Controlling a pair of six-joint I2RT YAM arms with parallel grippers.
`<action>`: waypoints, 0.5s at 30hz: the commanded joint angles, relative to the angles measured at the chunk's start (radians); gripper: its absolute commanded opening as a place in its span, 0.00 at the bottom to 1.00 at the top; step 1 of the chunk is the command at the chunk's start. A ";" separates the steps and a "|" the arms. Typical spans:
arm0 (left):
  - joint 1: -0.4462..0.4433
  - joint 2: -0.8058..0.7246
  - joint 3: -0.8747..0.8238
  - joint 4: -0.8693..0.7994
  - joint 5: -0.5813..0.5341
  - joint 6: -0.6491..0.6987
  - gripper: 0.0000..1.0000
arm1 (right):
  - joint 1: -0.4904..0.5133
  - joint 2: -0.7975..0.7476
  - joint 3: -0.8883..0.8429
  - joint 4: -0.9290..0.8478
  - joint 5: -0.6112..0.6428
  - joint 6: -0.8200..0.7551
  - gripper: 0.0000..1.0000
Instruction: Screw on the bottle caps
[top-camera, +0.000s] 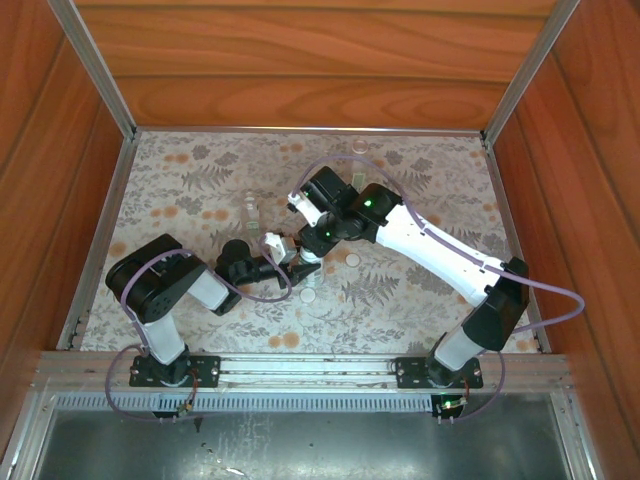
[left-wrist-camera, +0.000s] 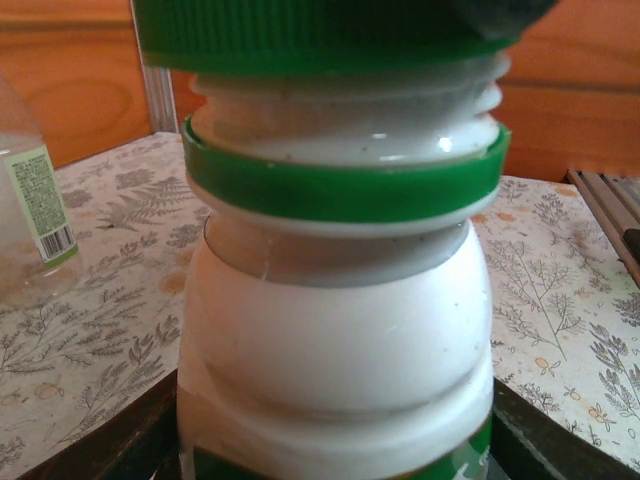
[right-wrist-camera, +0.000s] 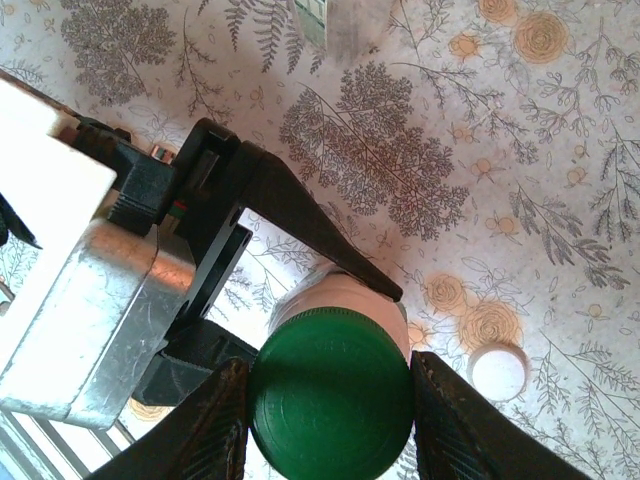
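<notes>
Dark green cap (right-wrist-camera: 332, 392) pinched above the white bottle (right-wrist-camera: 350, 295).
The right gripper (right-wrist-camera: 330, 422) presses its two dark fingers (right-wrist-camera: 222, 425) against opposite sides of the cap, which covers the bottle's top. The left gripper (right-wrist-camera: 320, 320) clamps that bottle with black fingers reaching in from the left. A white cap (right-wrist-camera: 497, 371) lies flat on the floral table cover (right-wrist-camera: 560, 150) nearby, and a labelled clear bottle (right-wrist-camera: 335, 22) is blurred at the top edge.

Your left arm (top-camera: 150, 285) folds at its elbow on the near left and reaches right. Your left gripper (top-camera: 287, 253) is clamped high on the white bottle (left-wrist-camera: 330, 340). Your right arm (top-camera: 440, 250) stretches far-left from its near-right base with the wrist bent down. Your right gripper (right-wrist-camera: 330, 415) pinches the green cap (right-wrist-camera: 330, 385) from above.
</notes>
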 joint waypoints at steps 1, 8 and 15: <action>0.002 0.024 0.006 -0.013 0.015 0.005 0.59 | 0.011 -0.020 -0.005 -0.029 0.011 -0.010 0.43; 0.003 0.024 0.008 -0.013 0.015 0.003 0.59 | 0.020 -0.015 -0.012 -0.039 0.051 -0.022 0.43; 0.002 0.026 0.008 -0.013 0.014 0.003 0.59 | 0.024 -0.020 -0.028 -0.026 0.041 -0.022 0.43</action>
